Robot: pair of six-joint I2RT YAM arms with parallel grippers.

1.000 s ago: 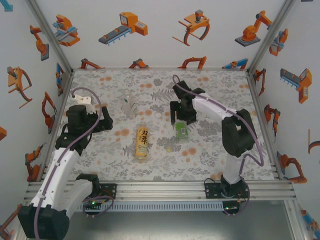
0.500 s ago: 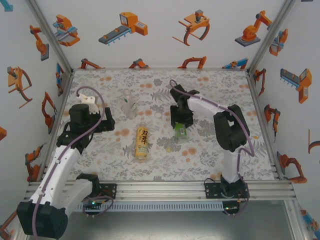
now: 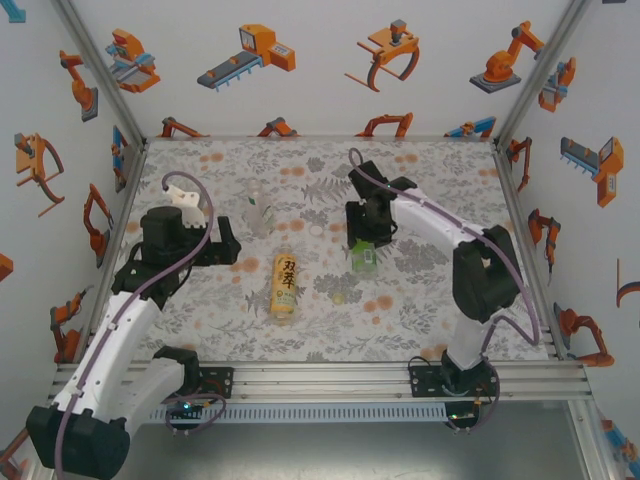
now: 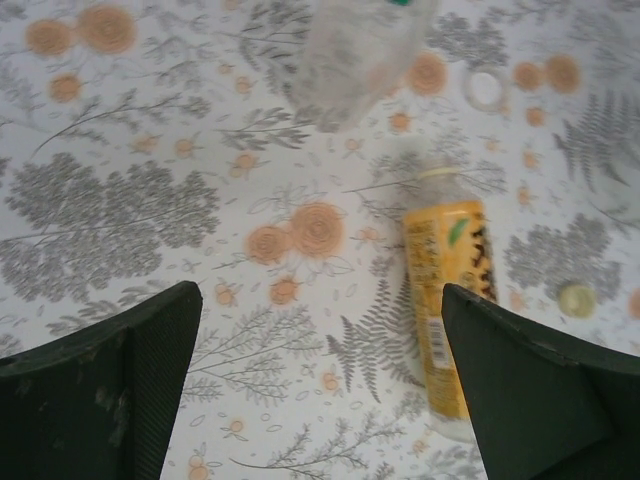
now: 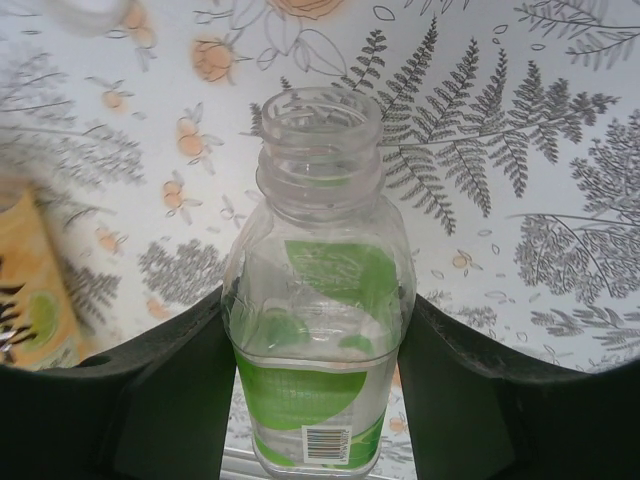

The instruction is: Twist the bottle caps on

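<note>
The short green bottle [image 5: 320, 300] stands upright with its mouth uncapped, and my right gripper [image 5: 318, 340] is shut on its body, one finger pressed to each side. From above, that green bottle [image 3: 363, 257] sits just under the right gripper [image 3: 366, 236]. The amber bottle [image 4: 450, 300] lies on its side, uncapped, close to the right finger of my left gripper [image 4: 320, 380], which is wide open and holds nothing. A clear bottle [image 4: 360, 50] stands beyond it. The white cap [image 4: 485, 88] and the pale yellow cap [image 4: 577, 299] lie loose on the mat.
The floral mat [image 3: 420, 300] covers the table, with white walls on three sides and an aluminium rail [image 3: 320, 378] at the near edge. The amber bottle [image 3: 285, 283] lies between the two arms, with the clear bottle [image 3: 258, 210] behind it.
My right gripper's fingers have come together onto the green bottle, and that arm's elbow has swung right. My left gripper has moved slightly right, staying open.
</note>
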